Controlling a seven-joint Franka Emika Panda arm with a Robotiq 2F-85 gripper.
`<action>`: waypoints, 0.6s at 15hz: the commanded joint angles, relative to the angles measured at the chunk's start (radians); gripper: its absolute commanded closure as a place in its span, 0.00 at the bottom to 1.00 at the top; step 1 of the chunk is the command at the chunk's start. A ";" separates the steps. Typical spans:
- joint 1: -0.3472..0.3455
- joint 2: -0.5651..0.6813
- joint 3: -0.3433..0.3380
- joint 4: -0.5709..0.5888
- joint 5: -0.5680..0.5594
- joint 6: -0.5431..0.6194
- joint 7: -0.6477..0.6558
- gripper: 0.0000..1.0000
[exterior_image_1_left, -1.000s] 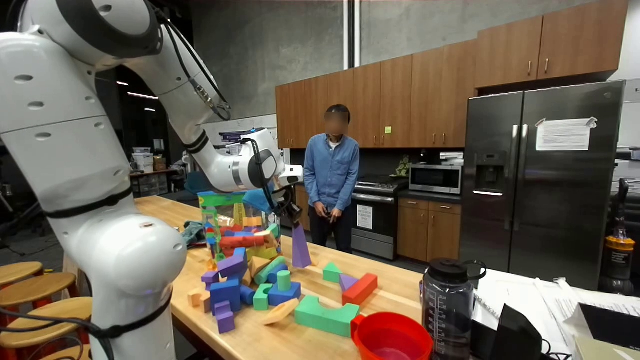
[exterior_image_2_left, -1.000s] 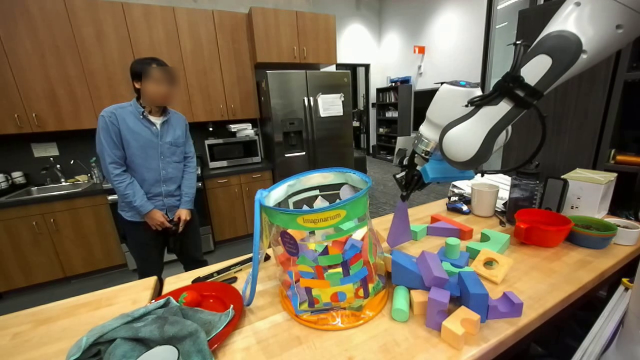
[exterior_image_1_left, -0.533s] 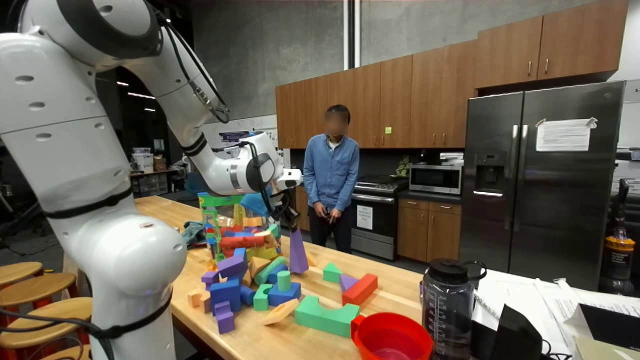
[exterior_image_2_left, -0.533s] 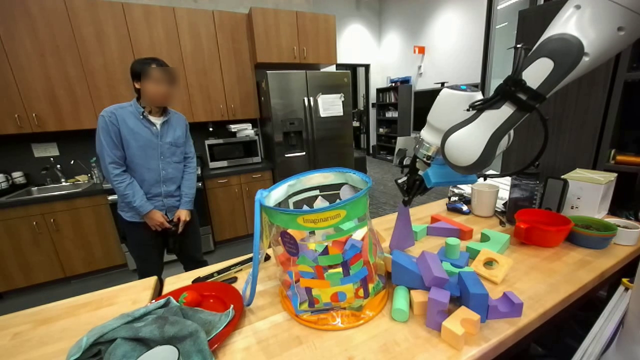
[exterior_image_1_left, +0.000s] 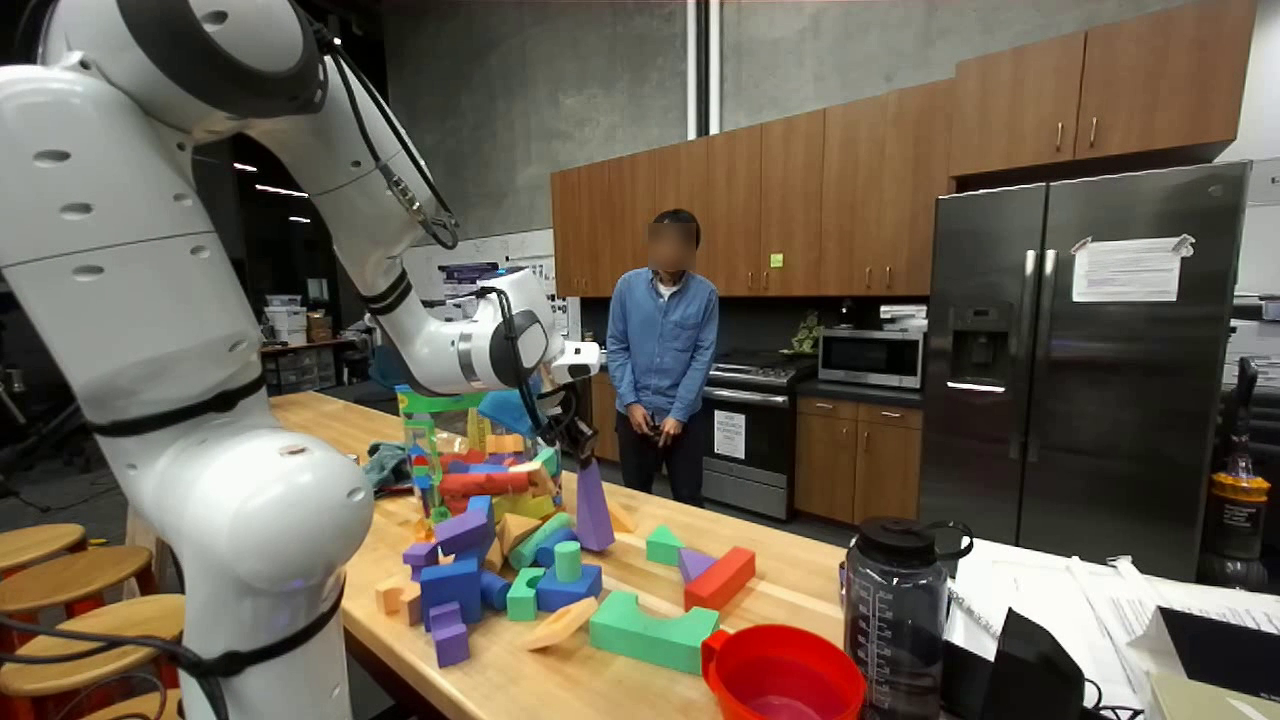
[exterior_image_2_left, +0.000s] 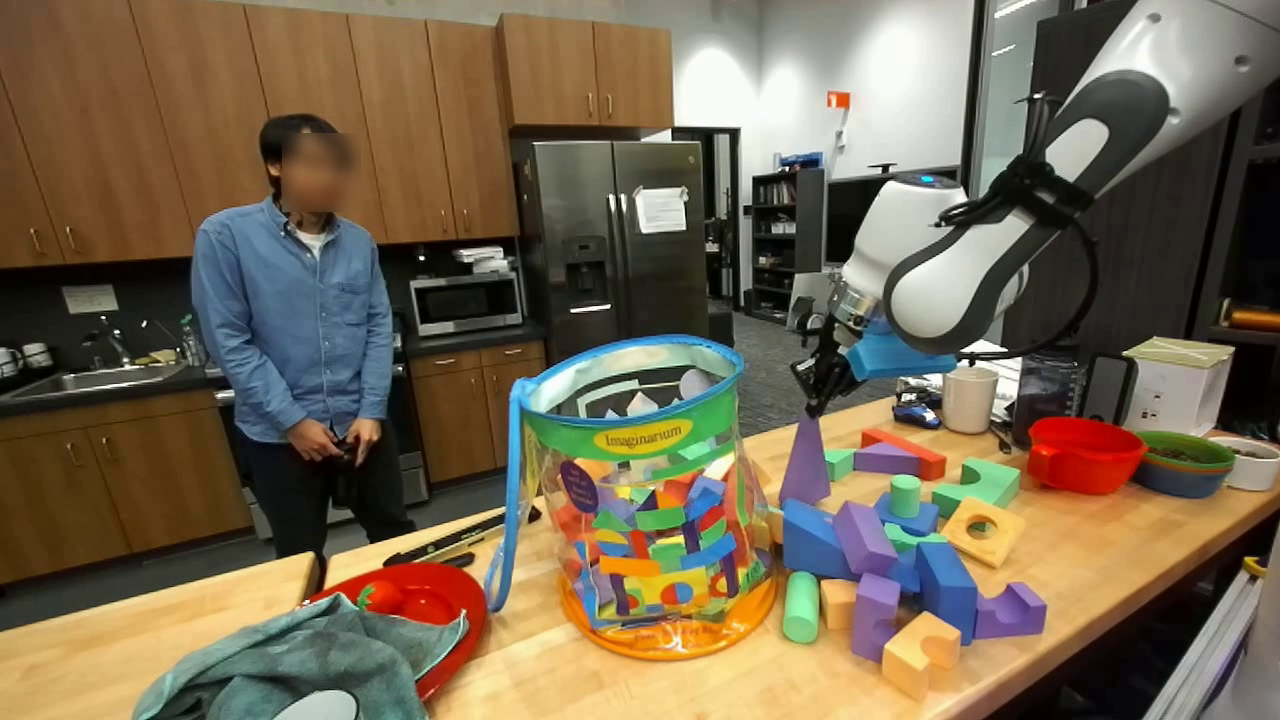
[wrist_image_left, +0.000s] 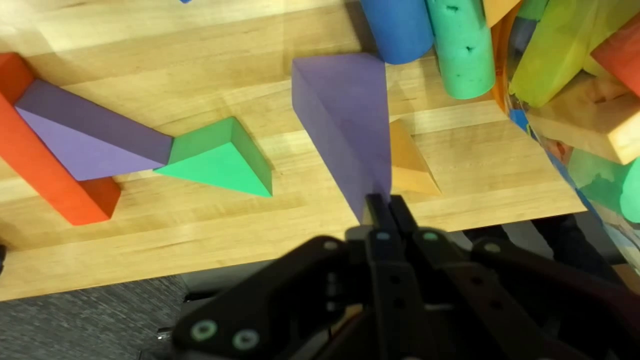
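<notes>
My gripper (wrist_image_left: 384, 200) is shut on the narrow top of a tall purple wedge block (wrist_image_left: 345, 110). In both exterior views the gripper (exterior_image_1_left: 585, 455) (exterior_image_2_left: 813, 405) is above the block (exterior_image_1_left: 593, 512) (exterior_image_2_left: 804, 468), which stands nearly upright. I cannot tell whether its base touches the table. An orange triangular block (wrist_image_left: 411, 162) lies close beside it in the wrist view. A green triangular block (wrist_image_left: 225, 157), a purple triangular block (wrist_image_left: 95, 132) and a red bar (wrist_image_left: 55, 175) lie to the left there. A blue cylinder (wrist_image_left: 400, 30) and a green cylinder (wrist_image_left: 462, 50) are near the wedge's base.
A clear bag (exterior_image_2_left: 640, 440) full of blocks stands beside the gripper. A pile of loose blocks (exterior_image_2_left: 865, 540) lies next to it. A red cup (exterior_image_1_left: 785, 670) and a water bottle (exterior_image_1_left: 897, 620) stand at the table's end. A person (exterior_image_2_left: 295, 330) stands behind the table.
My gripper has come down a little with the purple wedge, and the wedge has shifted slightly toward the block pile. An orange block behind it now shows in an exterior view.
</notes>
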 joint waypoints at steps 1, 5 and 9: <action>-0.006 -0.005 0.009 -0.018 0.039 0.030 -0.023 0.99; 0.018 -0.002 -0.014 -0.022 0.023 0.043 -0.007 0.59; 0.026 0.000 -0.019 -0.022 0.027 0.049 -0.008 0.34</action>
